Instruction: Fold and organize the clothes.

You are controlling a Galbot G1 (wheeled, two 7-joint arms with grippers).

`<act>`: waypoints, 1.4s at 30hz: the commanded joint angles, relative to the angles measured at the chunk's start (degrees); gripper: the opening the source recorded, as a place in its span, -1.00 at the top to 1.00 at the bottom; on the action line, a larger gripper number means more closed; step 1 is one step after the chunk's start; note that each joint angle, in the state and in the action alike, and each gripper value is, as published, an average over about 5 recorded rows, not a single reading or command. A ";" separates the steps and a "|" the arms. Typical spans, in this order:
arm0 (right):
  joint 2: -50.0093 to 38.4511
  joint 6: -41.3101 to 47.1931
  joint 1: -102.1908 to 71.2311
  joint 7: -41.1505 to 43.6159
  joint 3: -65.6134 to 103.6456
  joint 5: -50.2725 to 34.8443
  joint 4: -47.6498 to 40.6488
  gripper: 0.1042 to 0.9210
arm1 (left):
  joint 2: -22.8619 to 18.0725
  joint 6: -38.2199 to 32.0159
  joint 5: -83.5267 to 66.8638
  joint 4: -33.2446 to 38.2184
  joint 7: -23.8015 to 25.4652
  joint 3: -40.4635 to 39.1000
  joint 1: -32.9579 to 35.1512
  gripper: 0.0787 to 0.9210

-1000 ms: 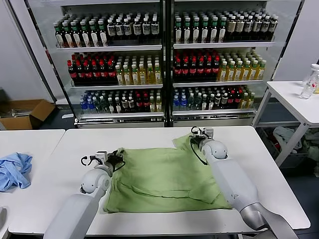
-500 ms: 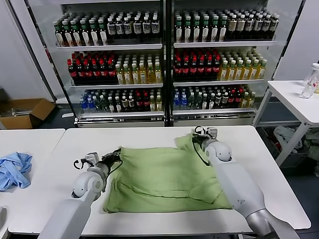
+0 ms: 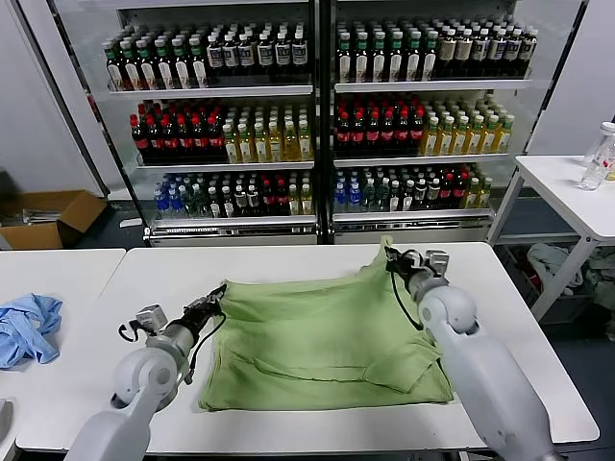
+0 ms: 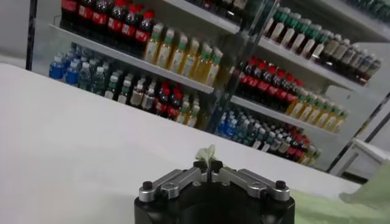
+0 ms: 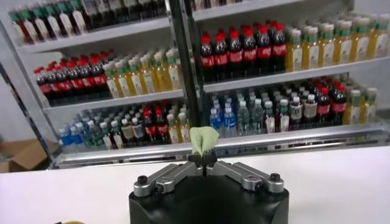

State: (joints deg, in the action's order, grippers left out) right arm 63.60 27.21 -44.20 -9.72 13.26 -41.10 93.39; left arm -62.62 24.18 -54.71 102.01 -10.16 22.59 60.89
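A pale green shirt (image 3: pixel 322 346) lies spread on the white table (image 3: pixel 269 264), its far edge lifted and pulled taut between my grippers. My left gripper (image 3: pixel 213 294) is shut on the shirt's far left corner; a tuft of green cloth (image 4: pixel 205 154) sticks out between its closed fingers. My right gripper (image 3: pixel 389 253) is shut on the far right corner, held up off the table, with a green tuft (image 5: pixel 203 139) between its fingers. No collar, buttons or checkered print show.
A blue cloth (image 3: pixel 27 327) lies on the table to the left. A glass-door fridge full of bottles (image 3: pixel 317 115) stands behind the table. A cardboard box (image 3: pixel 48 219) sits on the floor at left. A side table with bottles (image 3: pixel 601 158) stands at the right.
Both grippers have moved apart, left one leftward, right one rightward and up, pulling the shirt's far edge taut and wider. The far right corner has lifted.
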 commanded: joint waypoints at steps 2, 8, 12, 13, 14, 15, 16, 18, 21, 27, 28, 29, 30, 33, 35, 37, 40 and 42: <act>-6.55 -0.60 -19.99 -1.03 8.33 0.53 21.00 1.00 | 3.43 0.81 -2.49 14.60 -0.06 3.73 15.25 0.98; -3.13 -2.88 -32.85 -4.08 13.88 5.96 25.38 1.00 | 3.89 2.43 0.01 14.28 -1.66 1.93 17.57 0.98; -1.56 -2.69 -36.59 -4.94 15.61 7.94 25.64 1.00 | 3.66 2.89 5.35 11.78 -1.65 0.39 16.84 0.98; -1.44 -2.38 -36.79 -5.39 15.64 8.35 25.44 1.00 | 3.51 2.80 6.50 11.18 -1.56 -0.04 16.48 0.98; -1.33 -1.92 -36.80 -5.87 15.54 8.74 25.21 1.00 | 3.31 2.67 7.41 10.61 -1.43 -0.38 16.08 0.98; -1.24 -1.24 -36.75 -6.40 15.29 9.13 24.97 1.00 | 3.06 2.50 8.13 10.08 -1.28 -0.67 15.62 0.98; -1.16 -0.55 -36.68 -6.78 14.88 9.52 24.78 1.00 | 2.76 2.39 8.91 9.56 -1.11 -0.94 15.12 0.98; -1.01 0.51 -36.63 -7.14 13.94 10.37 24.59 0.99 | 2.20 2.17 10.44 8.79 -0.79 -1.29 14.35 0.98; -0.66 0.74 -36.42 -7.03 12.68 12.02 24.61 0.92 | 1.31 1.30 13.23 8.88 -0.61 -1.37 14.33 0.98; -0.67 -0.55 -35.97 -6.43 12.11 13.06 24.79 0.52 | -2.86 -2.53 23.45 12.86 -3.77 -1.22 18.37 0.69; -0.76 -0.74 -35.91 -6.20 12.03 13.26 24.66 0.45 | -3.94 -3.49 25.21 13.01 -4.59 -1.32 19.26 0.61; -0.84 -0.89 -35.81 -5.98 11.91 13.53 24.49 0.39 | -4.99 -4.42 26.91 12.87 -5.38 -1.47 20.10 0.55; -0.91 -0.93 -35.66 -5.80 11.73 13.80 24.30 0.31 | -5.79 -5.10 28.35 12.49 -5.93 -1.61 20.81 0.48; -1.05 -0.95 -34.91 -5.47 11.01 14.45 23.74 0.09 | -8.05 -6.19 31.97 11.05 -7.35 -1.96 22.55 0.28; -1.12 -0.93 -34.38 -5.48 10.60 14.41 23.48 -0.03 | -9.10 -5.99 33.22 10.81 -7.79 -2.15 23.46 0.13; -1.24 -0.92 -33.99 -5.48 10.30 14.34 23.24 -0.18 | -9.66 -5.41 34.11 10.67 -7.76 -2.46 23.86 -0.01; -1.48 -0.98 -33.26 -5.44 9.71 14.34 22.65 -0.39 | -10.08 -4.67 35.07 9.50 -7.33 -2.86 23.47 -0.22; -1.64 -1.03 -32.61 -5.44 9.31 14.31 22.22 -0.54 | -10.09 -4.59 34.90 8.77 -6.35 -3.00 23.14 -0.34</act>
State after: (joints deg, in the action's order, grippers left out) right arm 61.97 26.32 -77.03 -15.16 23.34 -27.99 116.02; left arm -68.99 20.84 -28.21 112.69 -15.61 20.28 81.48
